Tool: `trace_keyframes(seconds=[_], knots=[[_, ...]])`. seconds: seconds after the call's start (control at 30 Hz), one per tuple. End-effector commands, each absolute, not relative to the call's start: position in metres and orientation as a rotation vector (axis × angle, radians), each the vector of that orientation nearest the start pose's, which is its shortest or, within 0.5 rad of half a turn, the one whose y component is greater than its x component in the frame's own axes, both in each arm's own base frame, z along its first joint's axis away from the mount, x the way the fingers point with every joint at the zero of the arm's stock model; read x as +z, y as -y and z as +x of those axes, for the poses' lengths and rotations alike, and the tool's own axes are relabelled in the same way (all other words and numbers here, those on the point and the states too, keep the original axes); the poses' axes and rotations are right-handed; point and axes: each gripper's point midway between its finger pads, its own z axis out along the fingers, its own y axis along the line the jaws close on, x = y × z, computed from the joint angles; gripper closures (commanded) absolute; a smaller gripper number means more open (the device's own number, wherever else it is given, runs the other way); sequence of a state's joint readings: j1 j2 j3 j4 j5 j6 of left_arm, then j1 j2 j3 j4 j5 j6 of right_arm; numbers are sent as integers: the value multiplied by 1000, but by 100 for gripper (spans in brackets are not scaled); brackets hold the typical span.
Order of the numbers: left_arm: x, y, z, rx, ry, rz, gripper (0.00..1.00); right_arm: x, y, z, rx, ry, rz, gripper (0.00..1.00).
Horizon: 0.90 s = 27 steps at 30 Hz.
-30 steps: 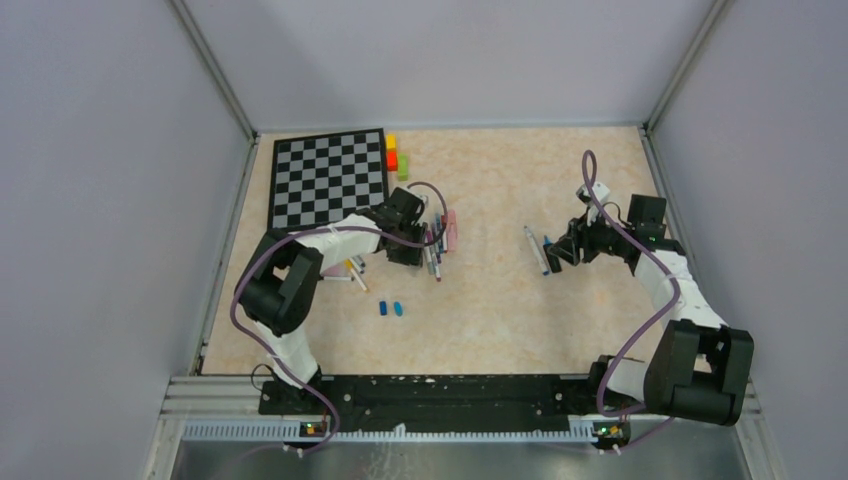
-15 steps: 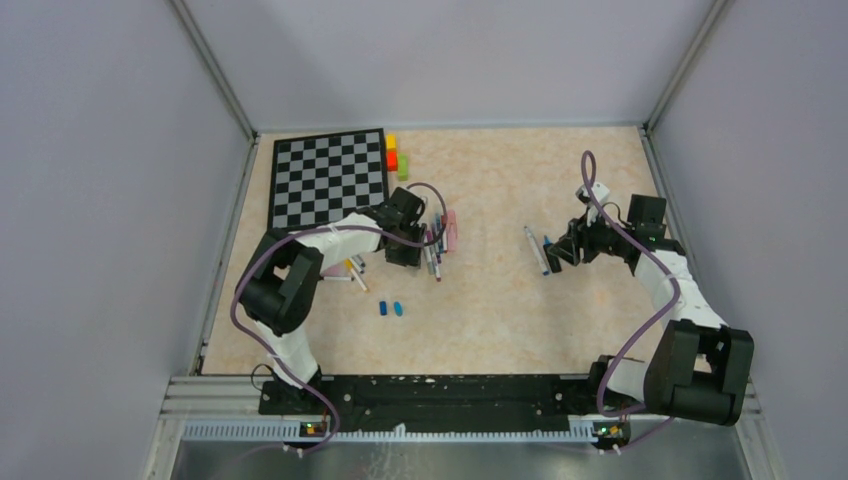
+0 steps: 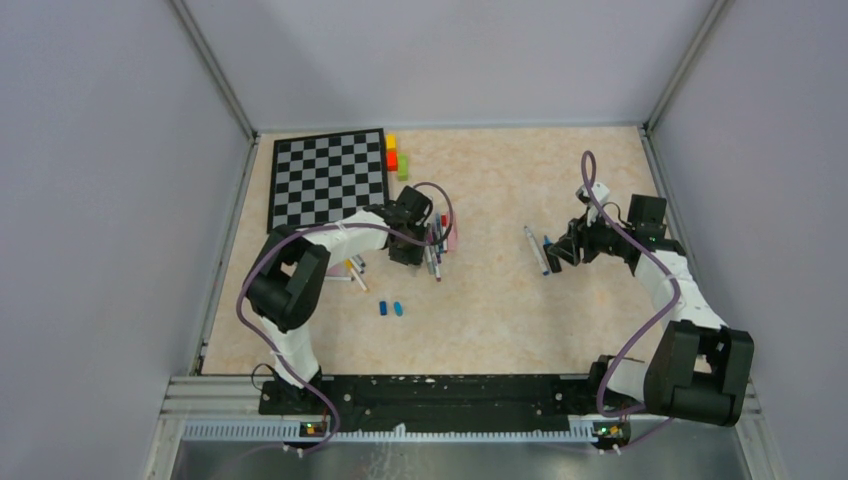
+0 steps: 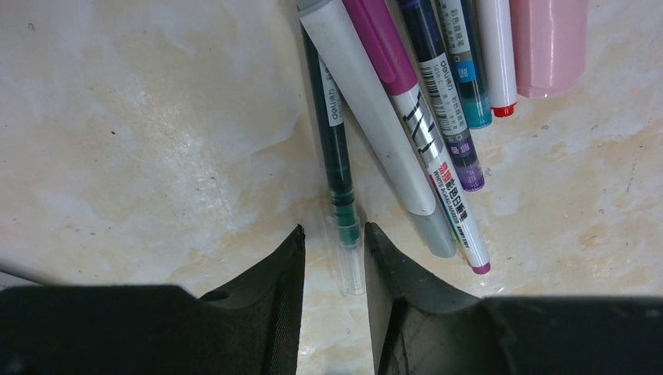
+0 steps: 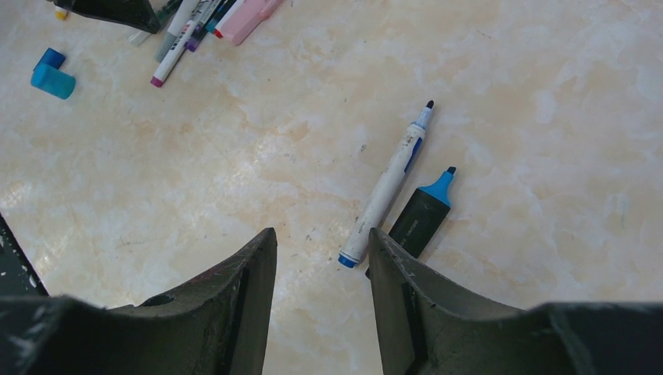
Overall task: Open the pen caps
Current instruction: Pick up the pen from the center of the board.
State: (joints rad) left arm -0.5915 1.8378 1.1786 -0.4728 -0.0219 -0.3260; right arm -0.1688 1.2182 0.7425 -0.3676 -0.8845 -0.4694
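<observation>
Black left tool straddles the green pen, its jaws parted.

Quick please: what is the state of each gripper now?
The left gripper is open, straddling the clear cap of the green pen.
The right gripper is open, holding nothing.
</observation>
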Motion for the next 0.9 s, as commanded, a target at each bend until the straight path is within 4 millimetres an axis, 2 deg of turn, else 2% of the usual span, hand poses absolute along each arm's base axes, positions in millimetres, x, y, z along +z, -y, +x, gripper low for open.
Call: trace_keyframes(seconds=[0.0, 0.23, 0.47, 0.63, 0.87], knots=[[11, 220, 314, -187, -2743, 382, 64, 149, -75, 301, 672, -1953, -727, 54], [12, 216, 310, -165, -2747, 391, 70, 151, -76, 300, 673, -1947, -731, 54], [19, 204, 317, -64, -2730, 395, 84, 152, -76, 299, 673, -1943, -736, 54], [35, 200, 329, -32, -2674, 381, 89, 152, -77, 298, 674, -1938, -741, 54], [66, 205, 336, -105, -2579, 353, 94, 155, -80, 295, 691, -1919, -764, 54]])
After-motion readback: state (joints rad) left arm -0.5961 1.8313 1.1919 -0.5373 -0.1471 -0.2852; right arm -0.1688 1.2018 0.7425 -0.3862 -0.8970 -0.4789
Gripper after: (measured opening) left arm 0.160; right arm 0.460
